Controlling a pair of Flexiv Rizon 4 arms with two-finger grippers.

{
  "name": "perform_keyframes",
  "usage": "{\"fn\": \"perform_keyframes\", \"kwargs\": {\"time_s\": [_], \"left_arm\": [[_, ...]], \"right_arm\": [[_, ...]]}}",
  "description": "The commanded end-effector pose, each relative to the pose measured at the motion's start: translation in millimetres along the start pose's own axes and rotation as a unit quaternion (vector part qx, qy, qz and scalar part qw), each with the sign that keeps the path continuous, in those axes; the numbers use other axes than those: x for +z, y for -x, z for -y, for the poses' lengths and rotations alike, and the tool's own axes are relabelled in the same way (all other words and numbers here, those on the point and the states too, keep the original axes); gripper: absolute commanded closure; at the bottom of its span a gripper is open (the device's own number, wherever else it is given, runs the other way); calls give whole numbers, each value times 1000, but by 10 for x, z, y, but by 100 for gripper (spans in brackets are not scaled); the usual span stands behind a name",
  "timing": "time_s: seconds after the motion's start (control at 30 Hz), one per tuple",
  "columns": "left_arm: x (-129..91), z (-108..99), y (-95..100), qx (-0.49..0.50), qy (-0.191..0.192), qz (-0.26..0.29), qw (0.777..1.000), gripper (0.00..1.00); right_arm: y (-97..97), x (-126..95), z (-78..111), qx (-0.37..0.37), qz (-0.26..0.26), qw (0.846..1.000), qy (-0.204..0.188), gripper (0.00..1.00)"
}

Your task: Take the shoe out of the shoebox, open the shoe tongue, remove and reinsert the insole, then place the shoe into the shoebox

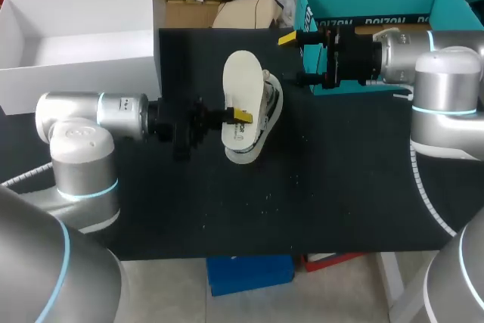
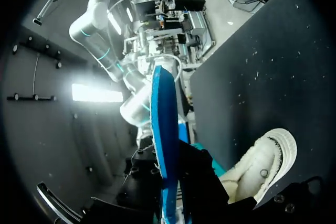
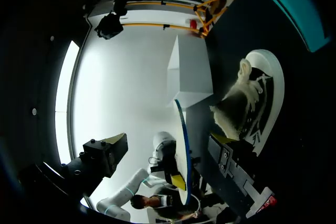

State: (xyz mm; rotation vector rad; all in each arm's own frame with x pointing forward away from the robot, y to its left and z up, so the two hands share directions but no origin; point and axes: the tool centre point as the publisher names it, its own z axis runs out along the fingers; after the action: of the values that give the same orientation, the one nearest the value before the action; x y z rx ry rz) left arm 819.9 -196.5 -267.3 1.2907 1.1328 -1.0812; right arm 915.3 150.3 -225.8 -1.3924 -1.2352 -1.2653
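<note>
Tabletop [image 1: 340, 187]: a black surface, flecked all over with small pale specks; a paler strip is seen along its near edge.
White box [image 1: 76, 43]: open-topped, with plain white walls, set at the far left corner of the tabletop, its long side turned along the far edge.
</note>
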Motion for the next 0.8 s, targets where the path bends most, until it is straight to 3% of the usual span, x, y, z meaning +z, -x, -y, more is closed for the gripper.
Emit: {"fn": "perform_keyframes", "kwargs": {"time_s": [0.03,0.5,0.8], "left_arm": [[66,-138,35,4,-15,-13,1000,100],[49,-155,38,-4,-21,-7,1000,100],[49,-155,38,-4,-21,-7,1000,100]], "right_arm": [[3,16,4,0,0,1000,2,0],[3,16,4,0,0,1000,2,0],[94,160,36,-42,-6,998,-54,0]]}}
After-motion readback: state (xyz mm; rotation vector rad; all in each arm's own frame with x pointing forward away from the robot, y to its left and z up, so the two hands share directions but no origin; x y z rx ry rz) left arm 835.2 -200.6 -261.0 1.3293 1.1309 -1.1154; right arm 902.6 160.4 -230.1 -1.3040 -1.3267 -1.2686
